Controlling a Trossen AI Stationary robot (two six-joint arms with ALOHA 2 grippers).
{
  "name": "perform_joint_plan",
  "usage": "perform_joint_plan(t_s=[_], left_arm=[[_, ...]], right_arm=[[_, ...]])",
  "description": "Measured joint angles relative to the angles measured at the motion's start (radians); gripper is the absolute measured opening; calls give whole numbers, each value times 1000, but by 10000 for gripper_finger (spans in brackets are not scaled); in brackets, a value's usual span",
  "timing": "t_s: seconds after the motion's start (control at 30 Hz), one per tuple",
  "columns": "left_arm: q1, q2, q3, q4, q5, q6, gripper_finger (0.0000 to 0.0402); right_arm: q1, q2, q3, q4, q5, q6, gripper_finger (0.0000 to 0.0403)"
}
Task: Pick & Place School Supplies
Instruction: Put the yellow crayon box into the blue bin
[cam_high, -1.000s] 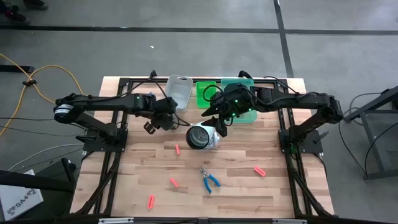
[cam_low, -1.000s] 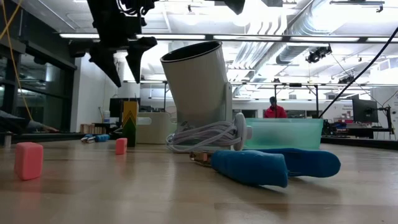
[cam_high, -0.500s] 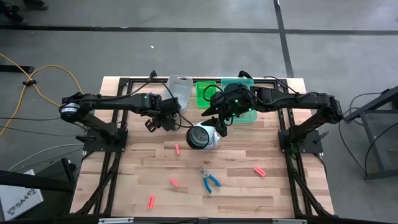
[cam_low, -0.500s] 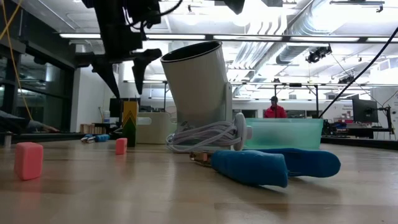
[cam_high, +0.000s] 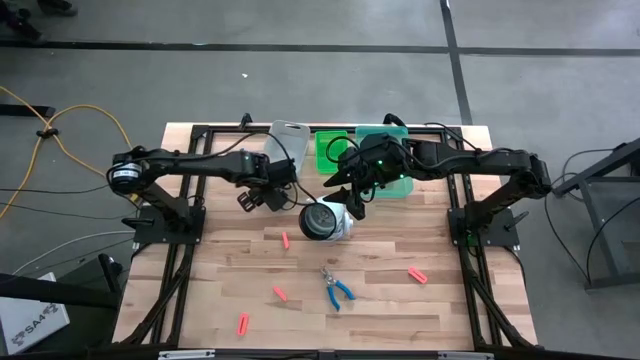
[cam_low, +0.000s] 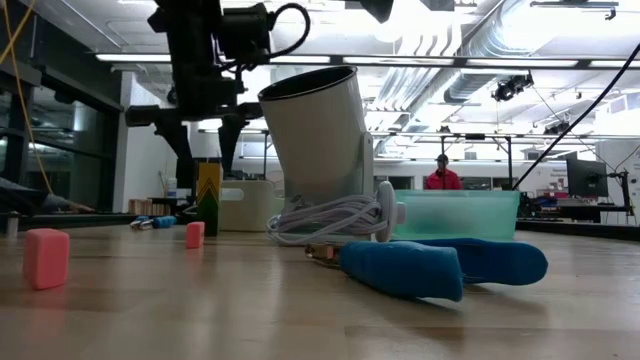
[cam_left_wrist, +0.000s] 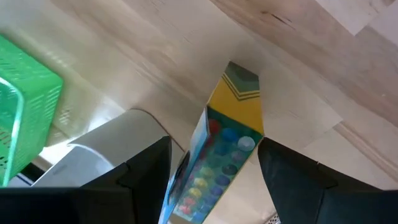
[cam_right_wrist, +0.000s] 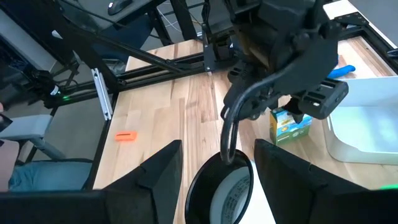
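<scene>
A green-and-yellow crayon box (cam_left_wrist: 229, 134) stands upright on its short end beside the grey bin (cam_left_wrist: 102, 152). My left gripper (cam_left_wrist: 214, 152) is open and low over it, one finger on each side with a gap to the box; the low view shows the gripper (cam_low: 207, 150) astride the box (cam_low: 208, 198). My right gripper (cam_right_wrist: 217, 165) is open, hovering above the round white object (cam_high: 322, 218). Blue-handled pliers (cam_high: 337, 288) and red-pink stubs (cam_high: 285, 240) (cam_high: 417, 274) lie on the table's near half.
Grey (cam_high: 287, 145), green (cam_high: 329, 150) and teal (cam_high: 385, 165) bins line the far edge. The white object with its coiled cord (cam_low: 330, 215) sits just right of the crayon box. A second blue-handled tool lies left of the grey bin. More stubs (cam_high: 279, 293) (cam_high: 243, 323) lie nearer.
My left gripper has turned and come down until its open fingers stand on either side of the crayon box. The box has stayed where it was.
</scene>
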Motion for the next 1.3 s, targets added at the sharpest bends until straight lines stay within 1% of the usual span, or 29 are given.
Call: perform_joint_plan(t_s=[0.1,0.2,0.47,0.73,0.83,1.1,1.3], left_arm=[[0,3,-1,0,0,-3,231],[0,13,-1,-1,-1,24,220],[4,20,-1,8,-1,24,154],[4,19,0,6,-2,11,103],[3,19,0,6,-3,-8,97],[0,13,-1,10,0,-124,98],[-15,8,-1,19,0,-295,98]], right_arm=[[0,0,0,0,0,0,189],[0,0,0,0,0,0,189],[0,0,0,0,0,0,189],[0,0,0,0,0,0,189],[0,0,0,0,0,0,189],[0,0,0,0,0,0,189],[0,0,0,0,0,0,189]])
